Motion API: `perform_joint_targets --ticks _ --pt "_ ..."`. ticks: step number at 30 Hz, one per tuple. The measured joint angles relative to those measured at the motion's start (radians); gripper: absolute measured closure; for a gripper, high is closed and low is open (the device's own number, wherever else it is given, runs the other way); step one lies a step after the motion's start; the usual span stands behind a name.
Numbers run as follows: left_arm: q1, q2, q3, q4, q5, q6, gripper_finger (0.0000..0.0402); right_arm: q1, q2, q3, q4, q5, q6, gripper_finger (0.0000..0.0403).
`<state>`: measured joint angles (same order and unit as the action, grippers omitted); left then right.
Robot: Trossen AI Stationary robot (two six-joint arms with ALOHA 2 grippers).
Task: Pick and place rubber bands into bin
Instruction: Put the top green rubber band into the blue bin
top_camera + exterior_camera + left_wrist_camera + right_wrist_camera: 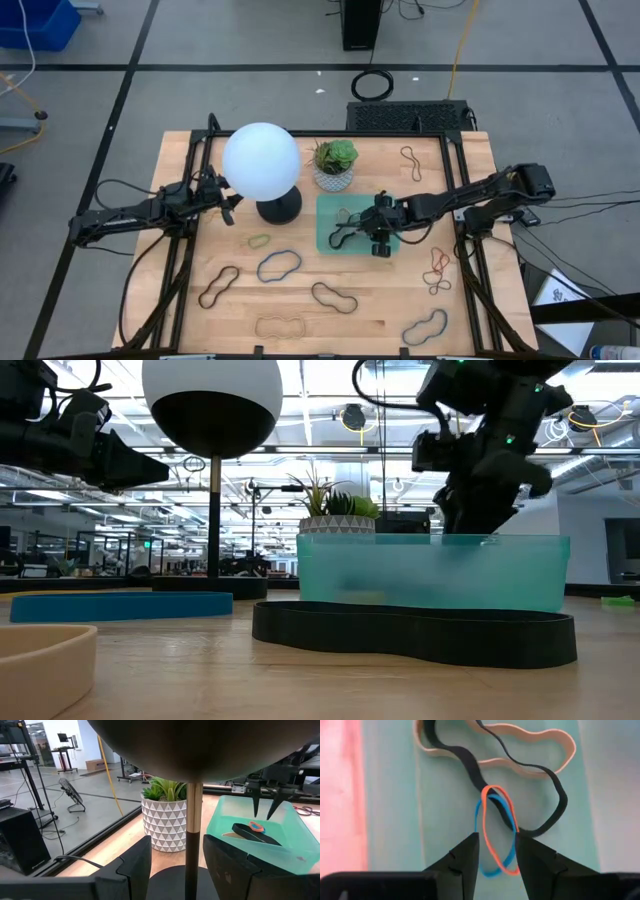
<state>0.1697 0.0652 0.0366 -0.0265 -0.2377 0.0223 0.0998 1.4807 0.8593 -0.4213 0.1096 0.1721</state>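
Observation:
The mint-green bin (328, 212) sits right of the table's middle. On its floor lie a black rubber band (465, 760), a tan one (530, 732), an orange one (492, 835) and a blue one (479, 820). My right gripper (496, 847) hangs open just above them, slanting down, with the orange and blue loops showing between its fingertips; the left wrist view shows a gap under the tips (263, 806). More bands lie flat on the table, among them a green one (259, 241) and a blue one (279, 265). My left gripper (177, 851) waits open and level beside the lamp.
A white globe lamp (262, 160) on a black base (278, 208) stands left of the bin, and a small potted plant (334, 165) stands behind it. Loose bands lie scattered over the near half of the table (334, 297) and by the right edge (437, 270).

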Motion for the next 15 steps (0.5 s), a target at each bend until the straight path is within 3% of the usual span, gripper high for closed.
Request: perform_joint_targets --ticks 10,15 --pt "0.0 0.0 0.0 0.0 0.0 0.003 0.0215 0.028 -0.266 0.0 -0.149 -0.001 0.076 0.028" --pt "0.0 0.0 0.0 0.0 0.0 0.006 0.0215 0.036 -0.375 0.0 -0.407 0.033 0.269 0.0281"
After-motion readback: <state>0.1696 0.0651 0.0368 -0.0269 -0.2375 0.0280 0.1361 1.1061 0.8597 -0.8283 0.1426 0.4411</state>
